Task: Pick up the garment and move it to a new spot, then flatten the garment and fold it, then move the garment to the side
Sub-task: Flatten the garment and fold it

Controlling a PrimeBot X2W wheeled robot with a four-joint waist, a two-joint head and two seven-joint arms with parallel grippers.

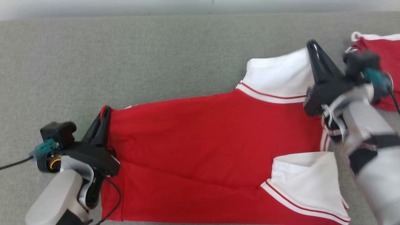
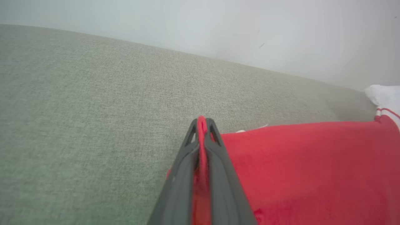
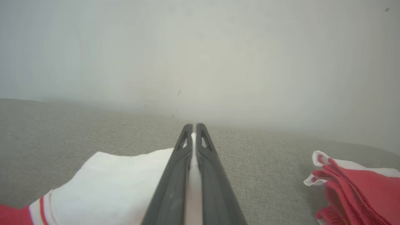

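Red fabric garment with white cuffs (image 1: 203,131) is being pinched by left gripper (image 1: 105,112) and right gripper (image 1: 312,46); lifting together, evenly, is looking wisest.

Left forearm (image 1: 53,200) and right forearm (image 1: 375,162) are pale-grey shells, each ending in a black wrist housing (image 1: 90,154). Long dark fingers (image 1: 100,128) with slotted tips leave the housing; beside it sit a black box (image 1: 57,131), teal plug (image 1: 43,147) and thin black cable (image 1: 14,163).
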